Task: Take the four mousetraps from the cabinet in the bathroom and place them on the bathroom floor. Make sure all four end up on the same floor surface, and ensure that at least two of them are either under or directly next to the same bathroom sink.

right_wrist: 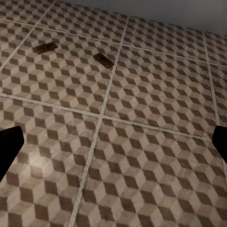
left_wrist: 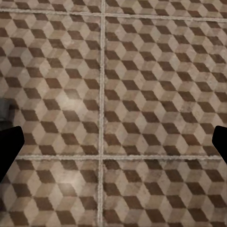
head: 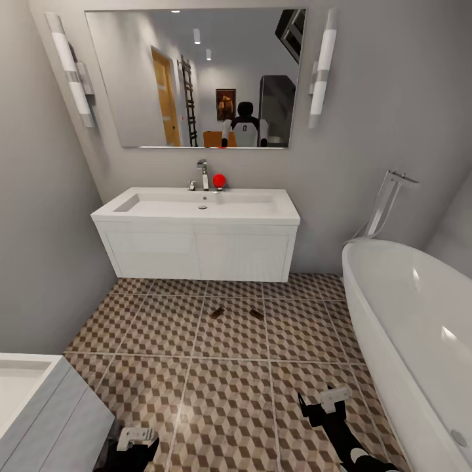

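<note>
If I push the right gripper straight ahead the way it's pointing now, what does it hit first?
Most likely bare bathroom floor. The right gripper looks open and empty, angled down at the tiles. The two mousetraps lie farther ahead, off its line, though depth is hard to judge.

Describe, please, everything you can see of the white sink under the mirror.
The sink is a wide, white, glossy rectangular basin set atop a white wall-hung vanity, fixed against the grey wall below the mirror. Its shallow bowl has a small central drain. A chrome tap stands upright at its back edge, with a red ball-like object beside it. It looks empty. Two mousetraps lie on the tiled floor in front of it.
</note>
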### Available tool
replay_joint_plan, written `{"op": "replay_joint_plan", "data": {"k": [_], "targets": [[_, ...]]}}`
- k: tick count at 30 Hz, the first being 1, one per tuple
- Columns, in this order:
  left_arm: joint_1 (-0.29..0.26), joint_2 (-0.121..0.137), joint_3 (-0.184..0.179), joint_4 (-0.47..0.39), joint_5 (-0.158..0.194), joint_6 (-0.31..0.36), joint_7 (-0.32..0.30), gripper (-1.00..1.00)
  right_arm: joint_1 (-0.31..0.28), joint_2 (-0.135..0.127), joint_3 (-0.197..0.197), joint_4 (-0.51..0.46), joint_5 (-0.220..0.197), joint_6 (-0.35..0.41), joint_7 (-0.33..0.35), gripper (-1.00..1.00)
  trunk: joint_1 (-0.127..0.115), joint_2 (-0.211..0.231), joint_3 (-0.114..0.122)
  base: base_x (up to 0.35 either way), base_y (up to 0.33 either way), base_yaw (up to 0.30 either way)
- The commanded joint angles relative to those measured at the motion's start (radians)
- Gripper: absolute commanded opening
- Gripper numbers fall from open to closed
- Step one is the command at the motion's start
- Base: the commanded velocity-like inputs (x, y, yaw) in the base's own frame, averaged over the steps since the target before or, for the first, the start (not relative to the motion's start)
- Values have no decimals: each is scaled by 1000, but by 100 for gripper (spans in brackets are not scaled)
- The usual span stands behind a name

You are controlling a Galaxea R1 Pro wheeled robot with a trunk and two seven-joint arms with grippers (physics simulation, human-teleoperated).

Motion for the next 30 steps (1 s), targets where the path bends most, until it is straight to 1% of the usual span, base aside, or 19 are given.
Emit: {"op": "replay_joint_plan", "data": {"k": [1, 9, 30], "targets": [[-2, 0, 1, 4, 4, -6, -5, 100, -1, 0, 0, 1, 3, -3, 1, 100, 0, 0, -1, 0, 0, 0], [-1, 1, 2, 4, 4, -7, -5, 100, -1, 0, 0, 1, 3, -3, 1, 100, 0, 0, -1, 0, 0, 0], [-2, 1, 1, 4, 4, -7, -5, 100, -1, 0, 0, 1, 3, -3, 0, 100, -81, 147, 65, 0, 0, 0]]}}
